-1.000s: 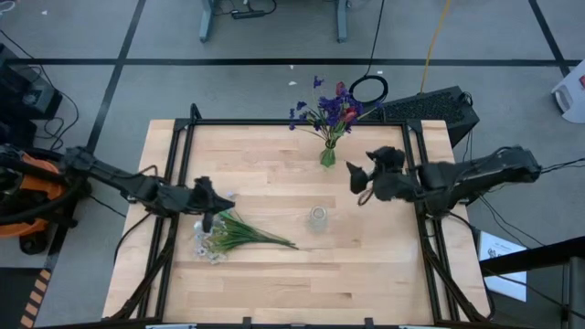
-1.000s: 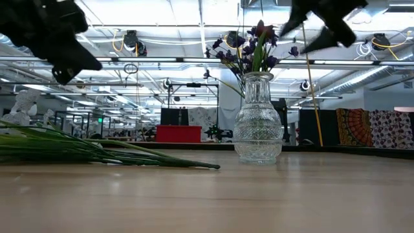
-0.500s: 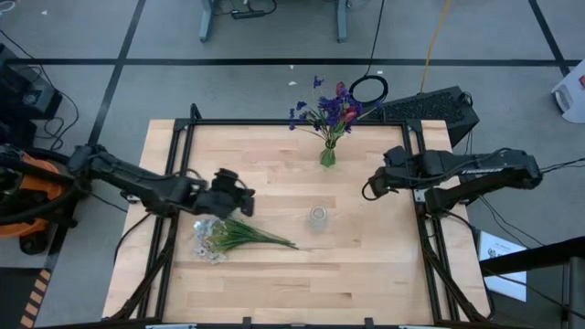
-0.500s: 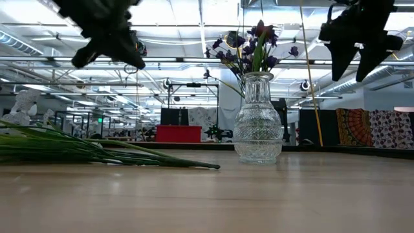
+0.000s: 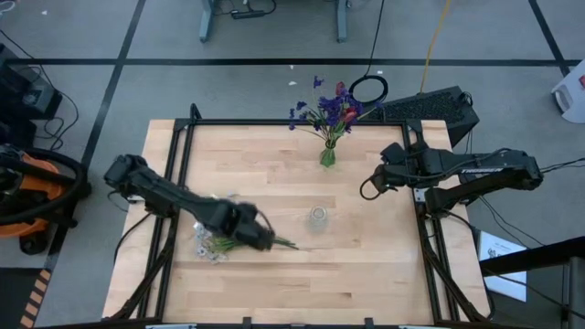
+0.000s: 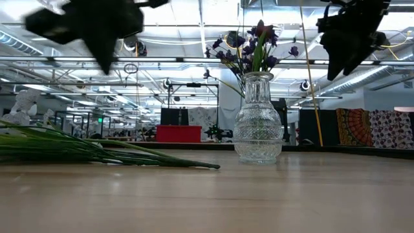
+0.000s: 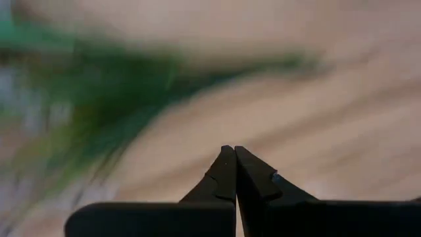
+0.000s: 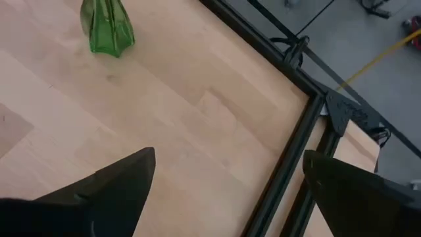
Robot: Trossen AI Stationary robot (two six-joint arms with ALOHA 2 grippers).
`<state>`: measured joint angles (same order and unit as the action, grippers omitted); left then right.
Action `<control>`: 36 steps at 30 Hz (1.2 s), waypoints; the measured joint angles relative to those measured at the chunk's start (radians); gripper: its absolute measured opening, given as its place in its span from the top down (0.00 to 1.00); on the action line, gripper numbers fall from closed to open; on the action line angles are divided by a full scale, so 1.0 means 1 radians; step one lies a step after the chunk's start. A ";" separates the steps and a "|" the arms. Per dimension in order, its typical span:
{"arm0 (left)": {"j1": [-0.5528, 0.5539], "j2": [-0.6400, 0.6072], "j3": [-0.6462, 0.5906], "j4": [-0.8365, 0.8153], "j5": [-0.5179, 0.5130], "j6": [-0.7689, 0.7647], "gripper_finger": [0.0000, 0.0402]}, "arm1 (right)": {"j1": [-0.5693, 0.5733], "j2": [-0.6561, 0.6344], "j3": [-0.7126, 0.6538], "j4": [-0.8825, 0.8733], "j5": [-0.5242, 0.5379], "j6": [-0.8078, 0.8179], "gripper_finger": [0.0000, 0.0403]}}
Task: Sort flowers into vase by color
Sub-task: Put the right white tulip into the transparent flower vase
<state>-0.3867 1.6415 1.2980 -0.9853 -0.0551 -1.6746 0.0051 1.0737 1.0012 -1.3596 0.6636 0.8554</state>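
High view: left gripper (image 5: 259, 236) over the white flower bundle (image 5: 212, 243) lying on the table (image 5: 366, 265); purple-red flowers (image 5: 324, 108) stand in the green vase (image 5: 327, 156).

Left wrist: fingers (image 7: 223, 172) pressed together, empty.

Right wrist: right gripper (image 8: 227, 178) spread wide, empty.

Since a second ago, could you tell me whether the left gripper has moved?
Yes. In the high view the left gripper has swung toward the clear vase, from beside the blossoms to over the stems of the white flowers lying on the table.

Left claw (image 7: 235, 153) closed (right (image 8: 227, 164) spread)
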 joint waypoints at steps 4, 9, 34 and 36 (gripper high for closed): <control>-0.075 0.062 0.000 -0.063 0.148 -0.061 1.00 | 0.000 0.000 0.000 0.016 0.000 -0.026 0.06; -0.134 0.134 0.000 -0.117 0.213 -0.035 1.00 | 0.000 0.000 0.000 0.059 0.016 -0.034 0.06; 0.081 0.026 -0.515 -0.141 -0.030 0.531 1.00 | 0.000 0.018 -0.001 0.194 0.011 0.224 0.06; 0.152 -0.004 -0.523 -0.087 -0.145 0.612 1.00 | 0.000 0.030 -0.001 0.212 0.010 0.247 0.06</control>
<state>-0.2348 1.6378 0.7750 -1.0725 -0.1996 -1.0631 0.0051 1.1036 1.0004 -1.1480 0.6739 1.1022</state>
